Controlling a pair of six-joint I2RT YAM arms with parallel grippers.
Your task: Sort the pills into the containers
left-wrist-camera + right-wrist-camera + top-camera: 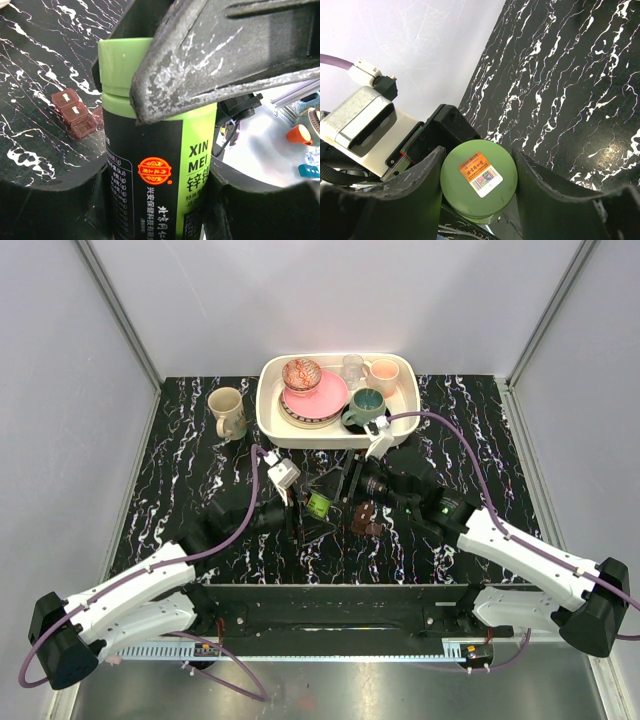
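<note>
Far left: beige mug [227,410] stands on the black marbled table [180,490], just left of the white tray [268,412].

Left gripper [157,187] is clamped on the green bottle [150,135], with one finger on each side of the black label, low on the body. The top external view puts the bottle mid-table, between the two wrists. Its base is clear of the table.

The pill case [368,518] is small, dark brown and oblong. It lies flat on the table just right of the bottle and a little nearer, under the right wrist. The left wrist view shows a few of its compartments beside the bottle, apart from it (too small to tell whether the lids are up or down). No pills visible in any view.

Right gripper [477,172] is closed on the green cap [479,186]. Both fingers press the cap's sides, and the orange sticker on top faces the right wrist camera. In the left wrist view one of its fingers lies across the cap.

The tray sits far centre to right and holds a pink plate [335,395], a patterned bowl [301,373], a teal mug [364,406], a peach cup [383,374] and a clear glass [352,368].
</note>
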